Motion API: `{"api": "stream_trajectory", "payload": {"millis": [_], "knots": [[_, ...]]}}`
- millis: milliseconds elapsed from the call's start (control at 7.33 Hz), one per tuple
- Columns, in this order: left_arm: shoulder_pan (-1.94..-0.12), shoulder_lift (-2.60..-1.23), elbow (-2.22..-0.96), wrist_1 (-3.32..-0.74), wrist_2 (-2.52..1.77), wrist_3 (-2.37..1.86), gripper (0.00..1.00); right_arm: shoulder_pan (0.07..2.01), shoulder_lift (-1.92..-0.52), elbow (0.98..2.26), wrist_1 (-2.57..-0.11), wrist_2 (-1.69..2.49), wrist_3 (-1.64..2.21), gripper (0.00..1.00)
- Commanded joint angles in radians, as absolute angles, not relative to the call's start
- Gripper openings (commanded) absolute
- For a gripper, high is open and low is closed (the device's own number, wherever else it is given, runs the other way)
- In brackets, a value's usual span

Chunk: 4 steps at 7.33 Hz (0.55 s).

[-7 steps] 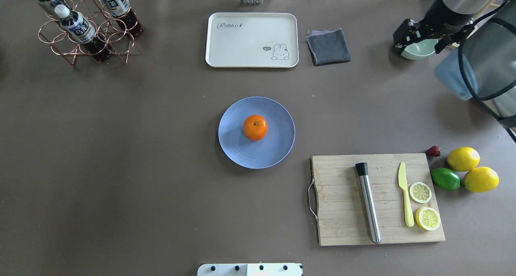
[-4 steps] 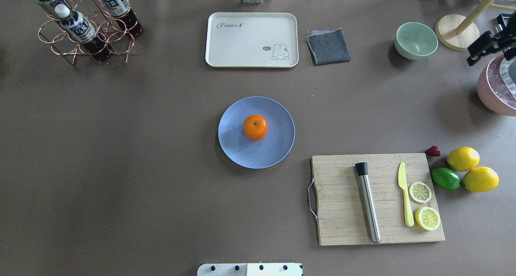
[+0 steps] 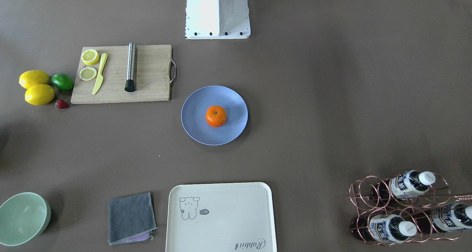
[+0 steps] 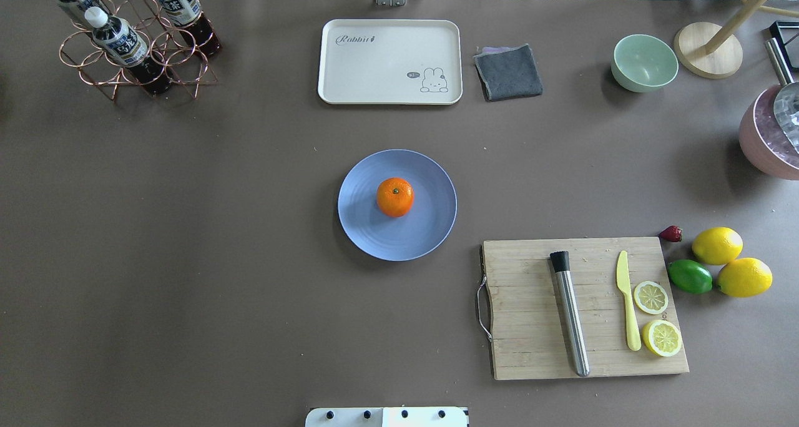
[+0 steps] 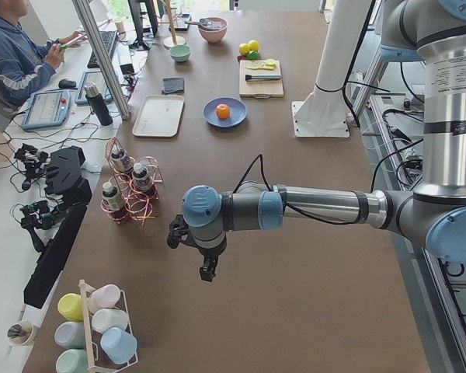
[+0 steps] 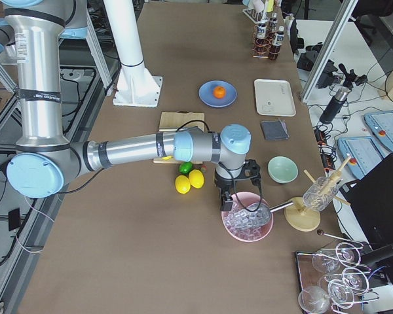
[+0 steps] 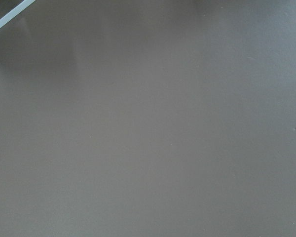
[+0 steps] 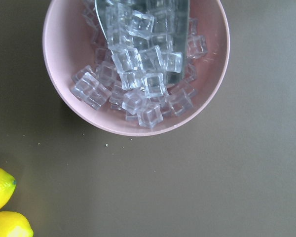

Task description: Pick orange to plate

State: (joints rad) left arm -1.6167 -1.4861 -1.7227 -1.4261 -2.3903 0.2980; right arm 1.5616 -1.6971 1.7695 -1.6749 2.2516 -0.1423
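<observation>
Orange [image 4: 394, 197]: on the plate, close to its middle, stem dimple up, touched by no gripper.
Plate [image 4: 431, 227]: mid-table, flat, holding only the orange.
Task status: judged complete as things lie, with the fruit resting at its goal. Nothing left but parking the arms, if even that.
Left gripper [image 5: 207, 273]: hanging high over bare tabletop at the robot's left end, well apart from the plate. Seen only in the left side view, so cannot tell whether spread or pressed together. Wrist camera shows plain brown surface.
Right gripper [image 6: 226, 204]: over the near rim of the pink bowl at the robot's right end, far from the plate. Seen only in the right side view, so finger state not judged.
Pink bowl [image 8: 56, 59]: full of ice cubes [image 8: 138, 74], a metal scoop lying in them.
Board [image 4: 530, 327]: on the robot's right, near the plate; carries a steel rod [image 4: 571, 318], yellow knife [image 4: 627, 302] and two lemon slices [image 4: 651, 297].
Beside the board: two lemons [image 4: 716, 245], lime [image 4: 690, 276], strawberry [image 4: 671, 233].
Far edge: tray [image 4: 390, 62], grey cloth [image 4: 508, 72], green bowl [image 4: 644, 63], wooden stand [image 4: 707, 49], bottle rack [image 4: 134, 58].
In the way: judged nothing of concern; only the ice bowl sits close under the right gripper.
</observation>
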Motion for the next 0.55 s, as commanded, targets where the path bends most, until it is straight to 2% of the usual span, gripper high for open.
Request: {"api": "stream_trajectory", "payload": {"millis": [0, 409], "knots": [[-1.615, -1.479, -1.717, -1.427, -2.387, 0.288, 0.98, 1.583, -1.735, 1.767, -1.638, 2.25, -0.144, 1.0], [-1.618, -1.448, -1.723, -1.43, -2.384, 0.295, 0.98, 1.582, -1.733, 1.761, -1.638, 2.255, -0.144, 1.0]]}}
